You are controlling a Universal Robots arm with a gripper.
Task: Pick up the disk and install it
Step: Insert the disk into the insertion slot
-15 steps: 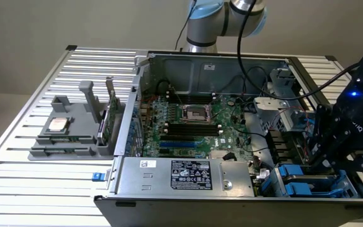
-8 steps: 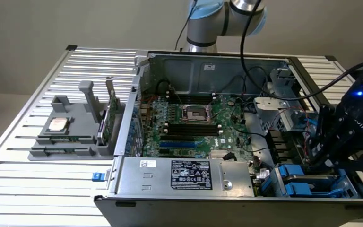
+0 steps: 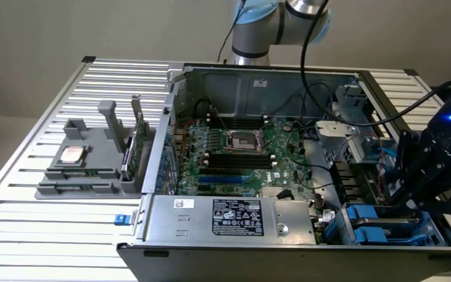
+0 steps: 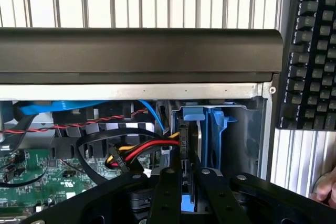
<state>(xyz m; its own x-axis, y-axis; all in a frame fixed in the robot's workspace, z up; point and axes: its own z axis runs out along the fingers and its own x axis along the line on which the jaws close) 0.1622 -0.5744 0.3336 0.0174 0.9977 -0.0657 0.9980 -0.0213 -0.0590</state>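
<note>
**A:** We're over a slatted metal table (image 3: pixel 22 247) with the open computer case (image 3: pixel 234 255) lying on it. How far along are we?

**B:** Well along, we judge. The gripper (image 4: pixel 186 199) is down at the blue drive bay (image 4: pixel 223 129) in the case's corner. Its jaws are narrow and closed on the black cable connector at the side of the bay.

**A:** Is it seated?

**B:** We can't tell. We see only the connector's edge, and the fingers hide the bottom of the bay. While the jaws hold the connector, we count the install as unfinished.
</note>
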